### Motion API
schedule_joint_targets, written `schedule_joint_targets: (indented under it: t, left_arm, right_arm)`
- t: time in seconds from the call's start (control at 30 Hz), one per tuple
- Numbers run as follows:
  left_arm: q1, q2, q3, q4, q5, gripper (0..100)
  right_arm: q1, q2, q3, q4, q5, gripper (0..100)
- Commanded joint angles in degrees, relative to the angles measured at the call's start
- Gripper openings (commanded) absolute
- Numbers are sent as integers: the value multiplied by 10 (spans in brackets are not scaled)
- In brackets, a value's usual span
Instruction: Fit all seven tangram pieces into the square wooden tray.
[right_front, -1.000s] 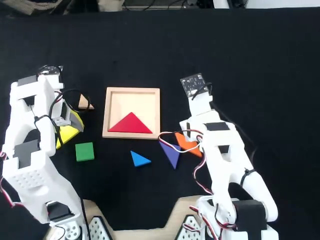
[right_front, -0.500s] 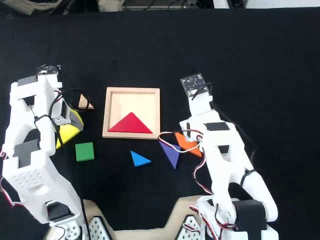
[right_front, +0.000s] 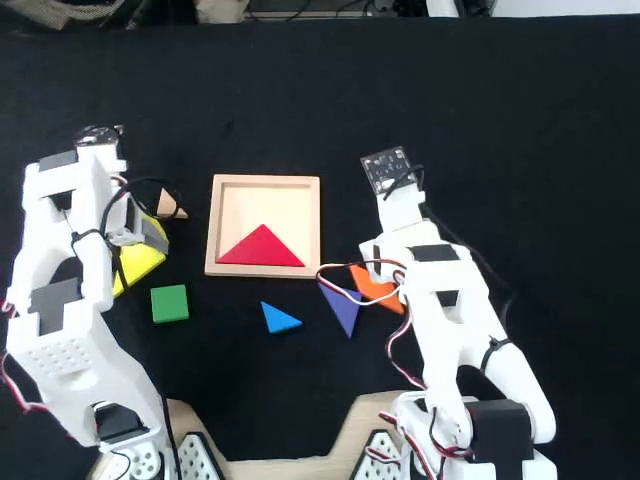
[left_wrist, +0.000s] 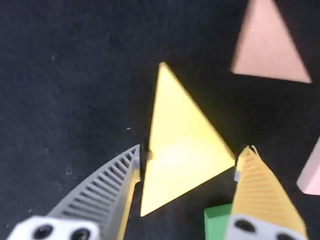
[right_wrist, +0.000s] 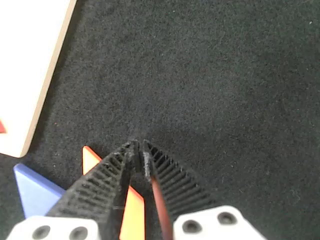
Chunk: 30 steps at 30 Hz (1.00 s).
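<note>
The wooden tray (right_front: 264, 186) holds one of seven pieces, the red triangle (right_front: 261, 247). The yellow triangle (left_wrist: 180, 165) is left of the tray, pinched between the left gripper (left_wrist: 190, 150) fingers. The purple triangle (right_front: 341, 305), orange piece (right_front: 375, 285), green square (right_front: 169, 303), blue triangle (right_front: 279, 318) and tan triangle (right_front: 172, 206) wait on the cloth (right_front: 450, 100). The right gripper (right_wrist: 137, 147) is closed, empty
</note>
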Motion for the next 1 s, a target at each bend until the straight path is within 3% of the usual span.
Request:
schedule_joint_targets:
  t: [0.0, 0.5, 0.67, 0.8, 0.97]
  left_arm:
    - [29, -7, -15, -6, 6, 300]
    - [22, -8, 10, -6, -113, 302]
    - [21, -12, 10, -6, -140, 388]
    - [22, -7, 15, -7, -152, 370]
    - [21, -10, 78, -84, -155, 364]
  right_arm:
    - [-5, 0, -2, -9, 6, 11]
    - [-5, 0, -2, -9, 6, 11]
    - [-5, 0, -2, -9, 6, 11]
    - [-5, 0, -2, -9, 6, 11]
    - [-5, 0, -2, -9, 6, 11]
